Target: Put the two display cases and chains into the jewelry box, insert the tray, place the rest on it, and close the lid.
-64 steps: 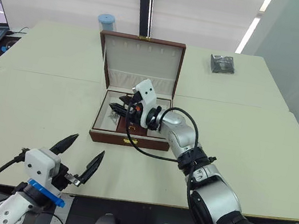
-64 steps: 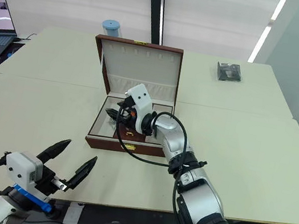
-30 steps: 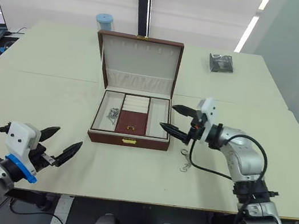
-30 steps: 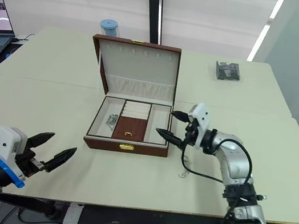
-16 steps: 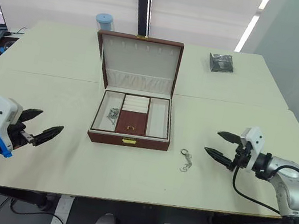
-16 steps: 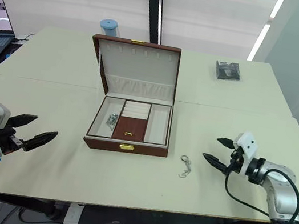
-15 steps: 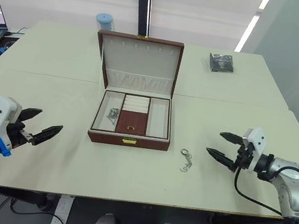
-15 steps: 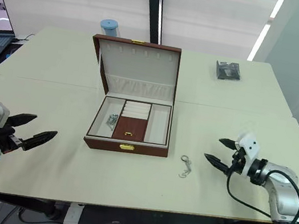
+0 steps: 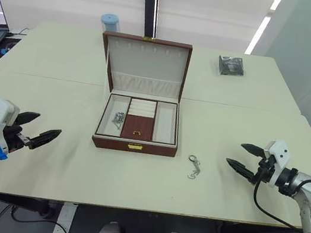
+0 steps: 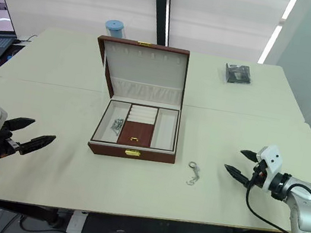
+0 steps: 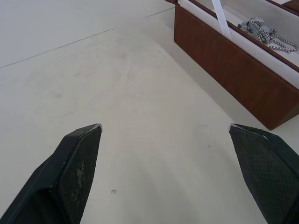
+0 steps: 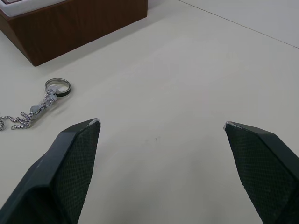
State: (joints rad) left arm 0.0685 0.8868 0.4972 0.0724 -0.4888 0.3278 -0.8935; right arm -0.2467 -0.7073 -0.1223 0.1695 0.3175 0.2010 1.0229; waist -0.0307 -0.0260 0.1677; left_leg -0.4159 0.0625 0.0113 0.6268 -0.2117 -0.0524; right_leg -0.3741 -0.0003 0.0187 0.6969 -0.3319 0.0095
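The rectangular brown leather-look jewelry box (image 9: pixel 137 126) sits mid-table with its cream-lined hinged lid (image 9: pixel 144 65) standing open at the far side. The shallow brown tray (image 9: pixel 137 126) with its small gold ring lies inside, and a small heap of thin silver chains (image 9: pixel 118 118) rests in the left compartment. One more silver chain with a round ring end (image 9: pixel 194 166) lies on the pale table (image 9: pixel 59 81), just right of the box's near corner — apart from it. The left gripper (image 9: pixel 35 129) hovers over the near left table, well away from the box, fingers spread wide and empty. The right gripper (image 9: pixel 244 158) hovers at the near right — its fingers likewise spread, holding nothing, pointing toward the loose chain. A small dark square packet (image 9: pixel 230 66) lies at the far right, and a blue-lidded cylindrical container (image 9: pixel 109 22) stands behind the box.
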